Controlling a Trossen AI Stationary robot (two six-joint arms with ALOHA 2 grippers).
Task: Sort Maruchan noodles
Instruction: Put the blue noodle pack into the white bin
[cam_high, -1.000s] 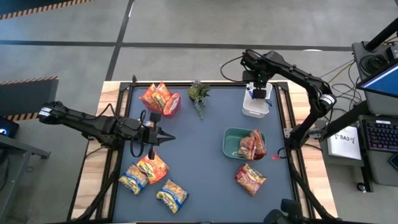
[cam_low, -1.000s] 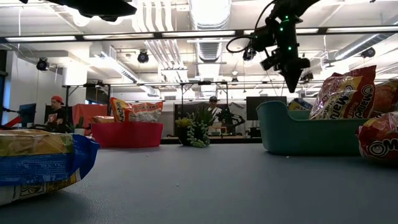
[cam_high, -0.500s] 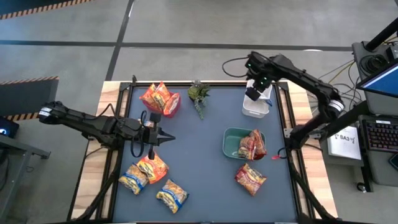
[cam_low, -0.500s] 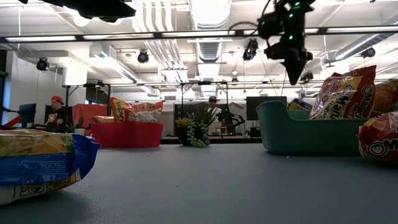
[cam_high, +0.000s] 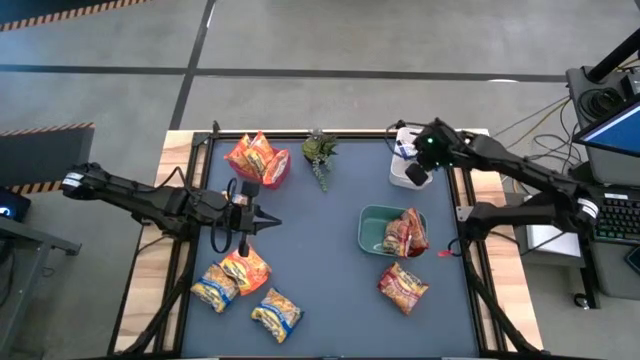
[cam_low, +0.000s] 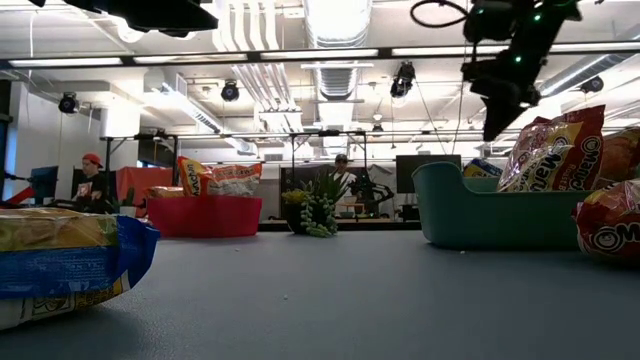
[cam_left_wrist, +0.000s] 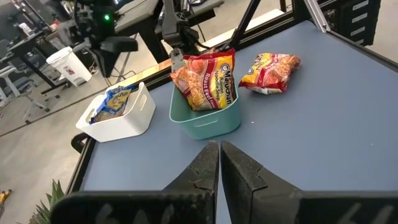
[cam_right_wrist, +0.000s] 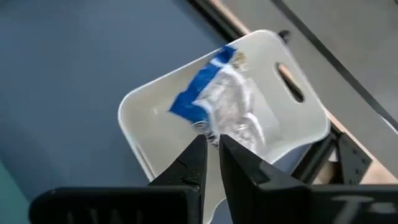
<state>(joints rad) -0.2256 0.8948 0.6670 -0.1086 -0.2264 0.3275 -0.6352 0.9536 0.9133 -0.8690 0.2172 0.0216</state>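
My right gripper (cam_high: 413, 173) (cam_right_wrist: 211, 147) hangs shut and empty above the white bin (cam_high: 398, 181) (cam_right_wrist: 143, 118) at the far right. A yellow-and-blue noodle packet (cam_right_wrist: 214, 99) (cam_left_wrist: 115, 99) lies in that bin. My left gripper (cam_high: 268, 219) (cam_left_wrist: 219, 154) is shut and empty, held above the table's left middle. Two red packets (cam_high: 405, 232) stand in the teal bin (cam_high: 371, 232) (cam_left_wrist: 205, 121). Another red packet (cam_high: 403, 286) lies flat on the table near it. An orange packet (cam_high: 246, 267) and two yellow-and-blue ones (cam_high: 214, 290) (cam_high: 277, 315) lie flat near the left front.
A red bin (cam_high: 281, 168) (cam_low: 205, 216) at the far left holds orange packets (cam_high: 252, 156). A small green plant (cam_high: 320, 152) (cam_low: 318, 208) stands at the far edge. The table's middle (cam_high: 320, 260) is bare blue mat. People sit in the room behind.
My right arm has swung out toward the table's right edge. Its gripper has shifted a little toward the near right while staying shut above the white bin.
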